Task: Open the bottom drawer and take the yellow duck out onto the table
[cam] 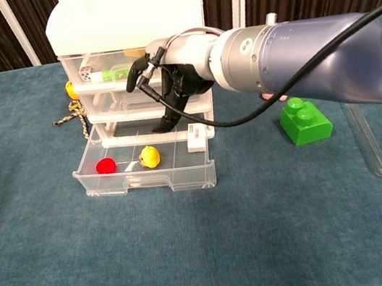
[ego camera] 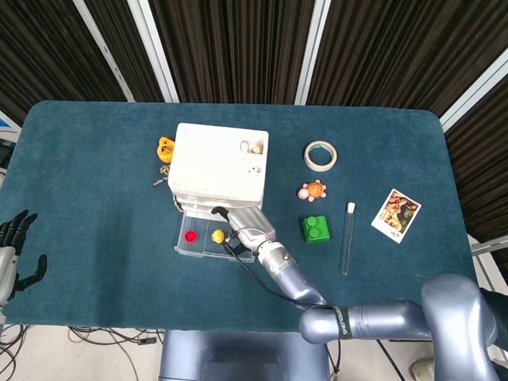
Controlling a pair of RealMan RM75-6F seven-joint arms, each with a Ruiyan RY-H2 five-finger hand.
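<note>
The white drawer unit (ego camera: 222, 163) stands mid-table with its clear bottom drawer (cam: 146, 178) pulled out. Inside lie the yellow duck (cam: 150, 156), a red piece (cam: 105, 165) to its left and a small white block (cam: 196, 140) at the right. In the head view the duck (ego camera: 217, 235) shows just left of my right hand (ego camera: 248, 225). My right hand (cam: 171, 87) hangs over the drawer's back right part, dark fingers (cam: 166, 124) pointing down, a little above and right of the duck, holding nothing. My left hand (ego camera: 16, 254) is held up over the table's near left edge, fingers spread.
A green brick (ego camera: 316, 229), a glass tube (ego camera: 346, 238), a photo card (ego camera: 395, 214), a pink and orange toy (ego camera: 313, 191) and a tape roll (ego camera: 321, 155) lie right of the unit. An orange toy (ego camera: 165, 149) with a chain sits at its left.
</note>
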